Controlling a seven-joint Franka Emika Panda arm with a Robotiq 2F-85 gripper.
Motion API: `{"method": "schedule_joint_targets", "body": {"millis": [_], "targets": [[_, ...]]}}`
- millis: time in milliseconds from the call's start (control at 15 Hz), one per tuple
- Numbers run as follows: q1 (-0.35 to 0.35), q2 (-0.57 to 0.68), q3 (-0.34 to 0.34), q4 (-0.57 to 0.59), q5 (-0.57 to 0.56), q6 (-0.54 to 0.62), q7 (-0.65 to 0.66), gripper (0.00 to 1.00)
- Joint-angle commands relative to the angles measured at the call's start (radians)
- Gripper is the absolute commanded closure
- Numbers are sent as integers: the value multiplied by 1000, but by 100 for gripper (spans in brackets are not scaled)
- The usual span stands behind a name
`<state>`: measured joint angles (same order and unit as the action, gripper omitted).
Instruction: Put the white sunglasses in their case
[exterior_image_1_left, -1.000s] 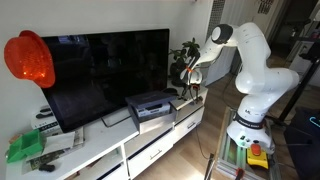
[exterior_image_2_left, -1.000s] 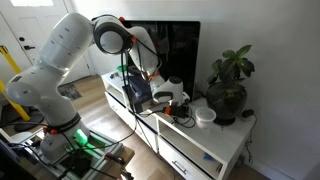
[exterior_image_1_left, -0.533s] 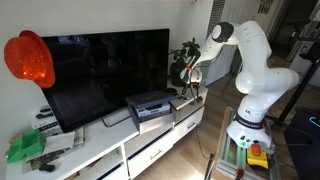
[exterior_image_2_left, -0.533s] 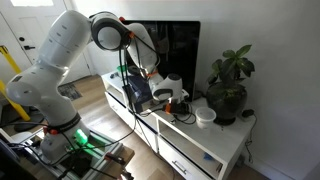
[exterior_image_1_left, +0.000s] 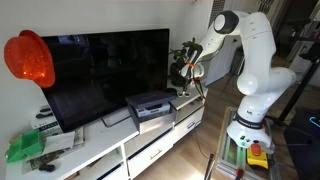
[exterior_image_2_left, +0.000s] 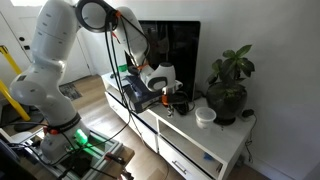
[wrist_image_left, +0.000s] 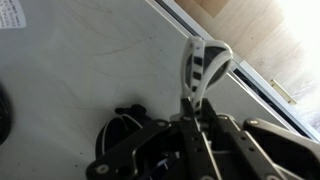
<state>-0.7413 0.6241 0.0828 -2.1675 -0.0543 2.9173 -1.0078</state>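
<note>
In the wrist view my gripper (wrist_image_left: 190, 122) is shut on the white sunglasses (wrist_image_left: 204, 66). Their white frame with a dark lens sticks out beyond the fingertips, above the white cabinet top (wrist_image_left: 80, 70). A black object (wrist_image_left: 125, 125) lies on the top just beside the fingers; I cannot tell if it is the case. In both exterior views the gripper (exterior_image_1_left: 186, 76) (exterior_image_2_left: 164, 92) hangs low over the cabinet, in front of the potted plant in one and of the TV in the other. A dark object (exterior_image_2_left: 180, 103) lies beside it.
A large TV (exterior_image_1_left: 100, 70) stands on the long white cabinet (exterior_image_1_left: 150, 145), with a black box (exterior_image_1_left: 150, 105) in front of it. A potted plant (exterior_image_2_left: 228, 85) and a white bowl (exterior_image_2_left: 205, 116) stand at the cabinet's end. A red object (exterior_image_1_left: 28, 58) hangs by the TV.
The arm's upper joints have risen and swung, and the gripper has shifted a little away from the plant, toward the TV. It stays shut on the sunglasses.
</note>
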Motion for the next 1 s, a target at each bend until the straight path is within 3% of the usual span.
{"method": "schedule_joint_targets", "body": {"millis": [0,267,600,933], "targets": [[86,-114,-62,-90,-56,43,22,97],[127,-112,-72,-67,-61,140,13,97],[103,-23,-36,-11,-70,236,10,97],[78,75,-25,45,-147,333,14,97]]}}
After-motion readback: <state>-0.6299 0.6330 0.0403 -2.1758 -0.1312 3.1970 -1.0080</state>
